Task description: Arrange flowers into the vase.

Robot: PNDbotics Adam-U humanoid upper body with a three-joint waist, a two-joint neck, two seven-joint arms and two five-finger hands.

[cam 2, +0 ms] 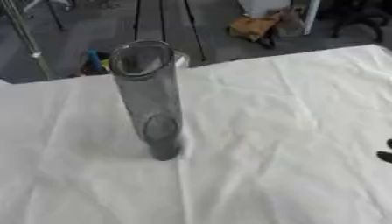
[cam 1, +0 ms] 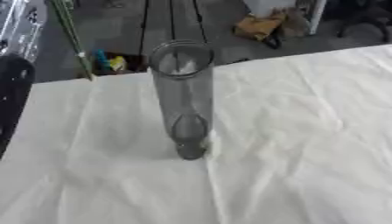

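The glass vase stands upright near the middle of the white tablecloth, slightly toward the far edge. It is a tall, clear, narrow cylinder with an open mouth and holds no stems. By judgement it is rigid, smooth, probably slippery and breakable, and top-heavy enough to tip if knocked near the rim; any steadying hold belongs low on the body, fingers wrapped round the cylinder.

A thin green stem (possibly a flower stalk; no bloom shows) slants down at the far left, ending near the table's far edge. Such a stalk would be light and easily bent, best pinched mid-length and lowered into the mouth end first.

The right hand shows only as dark fingertips at the right edge of the right eye view, well apart from the vase; whether its fingers are spread or curled cannot be told. The left hand is partly seen, dark at the left edge of the left eye view.

Beyond the table lies a dark floor with scattered clutter.
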